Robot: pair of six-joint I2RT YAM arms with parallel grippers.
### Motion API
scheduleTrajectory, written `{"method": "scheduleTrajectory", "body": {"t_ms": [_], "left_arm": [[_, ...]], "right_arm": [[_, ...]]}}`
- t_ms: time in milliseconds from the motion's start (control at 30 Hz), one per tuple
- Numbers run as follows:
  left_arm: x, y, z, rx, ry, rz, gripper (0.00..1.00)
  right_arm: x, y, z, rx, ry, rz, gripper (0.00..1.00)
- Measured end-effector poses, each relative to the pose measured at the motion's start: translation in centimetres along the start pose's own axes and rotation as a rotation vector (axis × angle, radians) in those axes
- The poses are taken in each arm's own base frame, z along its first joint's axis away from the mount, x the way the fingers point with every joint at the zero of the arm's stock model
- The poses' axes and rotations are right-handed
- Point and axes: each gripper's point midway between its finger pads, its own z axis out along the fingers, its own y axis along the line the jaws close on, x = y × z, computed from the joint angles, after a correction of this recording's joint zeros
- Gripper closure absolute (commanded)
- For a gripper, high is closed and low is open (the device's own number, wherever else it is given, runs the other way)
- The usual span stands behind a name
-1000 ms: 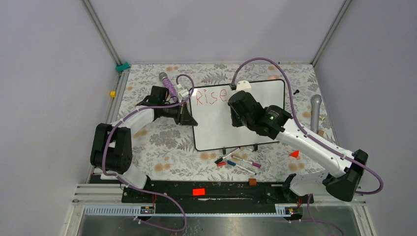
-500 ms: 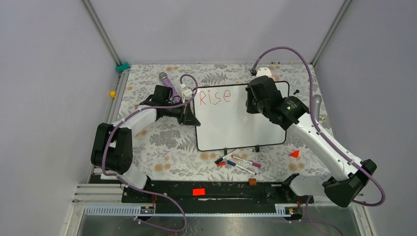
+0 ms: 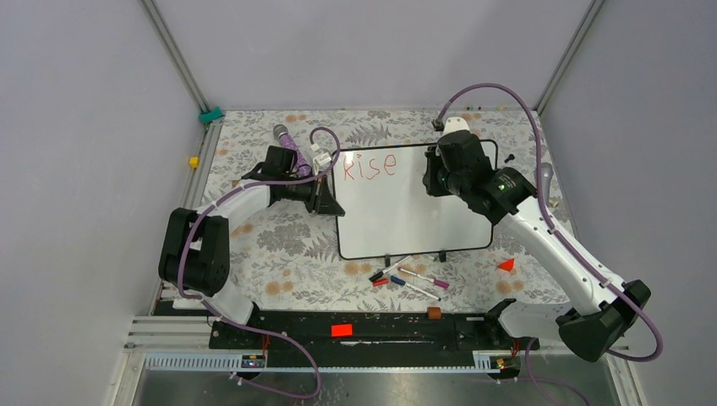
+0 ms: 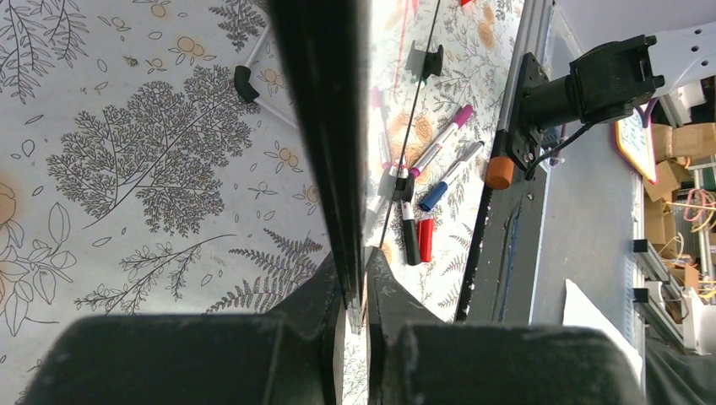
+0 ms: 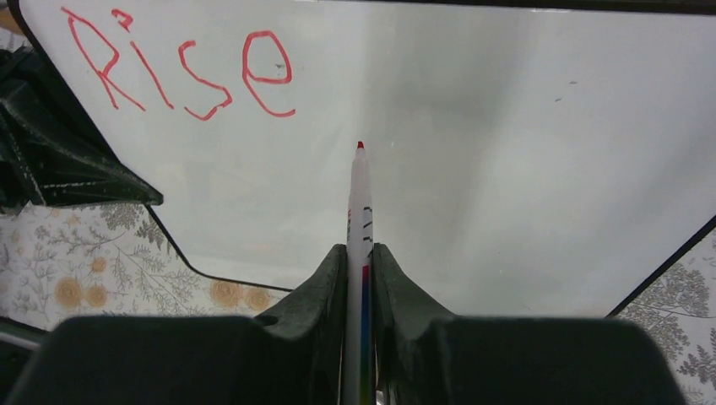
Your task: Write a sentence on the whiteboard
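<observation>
Floral table [image 3: 279, 245] | whiteboard [image 3: 406, 218] glossy white, black-rimmed | sentence [image 3: 370, 165] red "Rise"

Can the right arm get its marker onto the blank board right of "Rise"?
Probably yes. The right hand holds the red-tipped marker over the whiteboard, tip aimed at bare surface right of Rise, nothing between. The left hand grips the board's left edge, well aside.

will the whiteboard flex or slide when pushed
Probably stiff: the whiteboard shows a flat, straight-edged face. It looks thin and light, so apt to slide; the left end effector clamps its edge, likely for that. Its gloss may let the marker skid.
</observation>
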Motion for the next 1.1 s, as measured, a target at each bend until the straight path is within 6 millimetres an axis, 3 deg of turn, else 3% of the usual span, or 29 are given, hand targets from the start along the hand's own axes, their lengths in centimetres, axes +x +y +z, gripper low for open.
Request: {"method": "scheduleTrajectory", "body": {"t_ms": [333,700,867,1100], "left_arm": [[0.6,1.8,-1.2,0.005,-0.032,-0.096,1.00],[0.6,1.7,-1.1,0.009,-0.031,-0.092,1.00],[0.5,1.1,-0.8,0.009,-0.021,-0.068,1.00],[0.5,1.0,-0.8,0.004,-0.020,-0.060,1.00]], "right_arm": [[2.7,2.6,0.7,-0.111,0.074,-0.011,1.00],[5.2,11.1,3.2,-0.223,0.149,-0.162,1.00],[5.4,11.7,3.7,-0.191,0.137,-0.190,1.00],[5.8,11.4,2.9,-0.176,0.104,-0.209,1.00]]}}
